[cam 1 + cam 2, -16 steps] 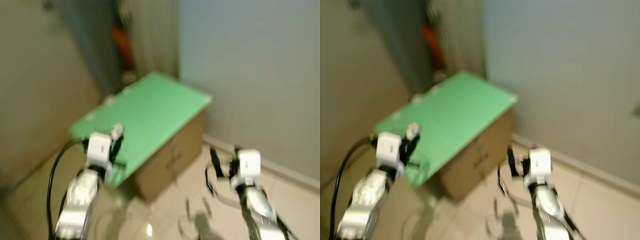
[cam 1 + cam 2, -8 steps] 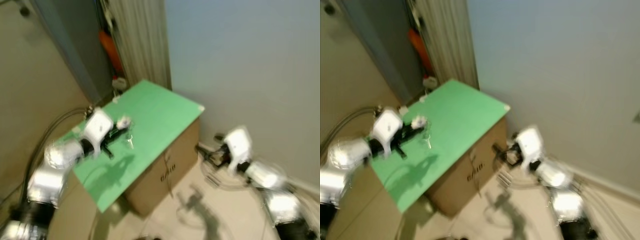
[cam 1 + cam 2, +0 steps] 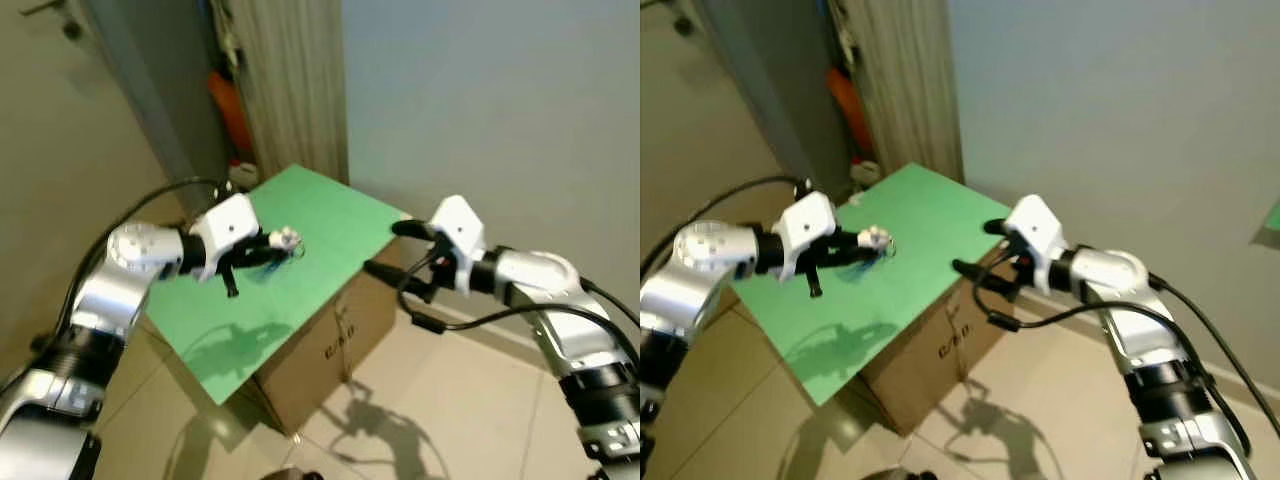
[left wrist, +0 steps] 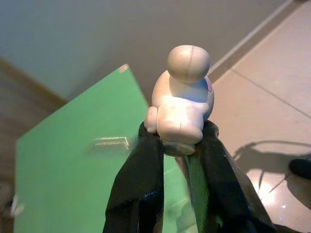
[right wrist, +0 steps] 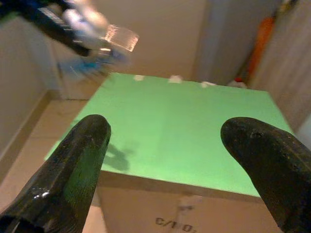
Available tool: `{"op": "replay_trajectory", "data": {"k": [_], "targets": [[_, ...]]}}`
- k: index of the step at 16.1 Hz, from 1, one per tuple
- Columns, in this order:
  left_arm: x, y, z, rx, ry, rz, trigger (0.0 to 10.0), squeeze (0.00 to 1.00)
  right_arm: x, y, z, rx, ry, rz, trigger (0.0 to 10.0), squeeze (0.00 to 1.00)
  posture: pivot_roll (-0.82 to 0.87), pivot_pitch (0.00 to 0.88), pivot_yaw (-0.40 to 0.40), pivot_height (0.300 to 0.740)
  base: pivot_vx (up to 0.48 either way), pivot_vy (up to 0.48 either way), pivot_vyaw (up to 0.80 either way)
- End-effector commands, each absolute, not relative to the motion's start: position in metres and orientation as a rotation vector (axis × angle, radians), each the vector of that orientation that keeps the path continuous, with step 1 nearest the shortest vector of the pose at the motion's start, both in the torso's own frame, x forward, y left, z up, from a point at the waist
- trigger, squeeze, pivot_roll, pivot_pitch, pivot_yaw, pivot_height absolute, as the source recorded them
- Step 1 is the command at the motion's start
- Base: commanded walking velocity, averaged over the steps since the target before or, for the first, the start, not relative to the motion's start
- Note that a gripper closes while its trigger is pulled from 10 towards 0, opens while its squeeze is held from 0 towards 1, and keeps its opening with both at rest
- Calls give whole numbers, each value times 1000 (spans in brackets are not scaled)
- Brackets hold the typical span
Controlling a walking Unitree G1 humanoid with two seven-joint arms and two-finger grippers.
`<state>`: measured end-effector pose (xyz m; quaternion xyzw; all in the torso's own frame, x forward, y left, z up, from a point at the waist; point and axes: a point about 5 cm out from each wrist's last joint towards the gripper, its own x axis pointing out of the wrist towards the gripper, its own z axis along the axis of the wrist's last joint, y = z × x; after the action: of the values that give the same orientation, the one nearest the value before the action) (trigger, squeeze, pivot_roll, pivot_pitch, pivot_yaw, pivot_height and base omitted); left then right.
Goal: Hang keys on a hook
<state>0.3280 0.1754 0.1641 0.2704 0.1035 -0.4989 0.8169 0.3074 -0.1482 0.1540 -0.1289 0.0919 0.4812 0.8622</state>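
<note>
Left pincer grips the keys' figurine; right pincer gapes.

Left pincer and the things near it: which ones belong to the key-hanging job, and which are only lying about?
Belong to the job:
- left pincer, shut on the keys' pale figurine charm
- keys
- right pincer, open, holding nothing

Only lying about:
- cardboard box with green top
- orange object by the door

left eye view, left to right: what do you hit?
left gripper holding the keychain figure → green board on the cardboard box → right gripper, open
</note>
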Motion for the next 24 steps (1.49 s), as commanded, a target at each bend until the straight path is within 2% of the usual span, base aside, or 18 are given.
{"op": "replay_trajectory", "data": {"k": [1,8,16,24], "targets": [[331,170,176,609,204,-1097,0,0,308,-134,170,-283,139,1076,10000,0,-237,0,157,740,0,0,0],[339,161,199,650,135,-1126,0,0,306,-121,187,-307,129,1152,10000,0,-243,0,163,740,0,0,0],[343,155,213,684,90,-1131,0,0,316,-98,189,-300,78,1116,10000,0,-234,0,165,740,0,0,0],[342,152,217,692,73,-1138,0,0,323,-93,189,-305,61,1088,10000,0,-228,0,165,740,0,0,0]]}}
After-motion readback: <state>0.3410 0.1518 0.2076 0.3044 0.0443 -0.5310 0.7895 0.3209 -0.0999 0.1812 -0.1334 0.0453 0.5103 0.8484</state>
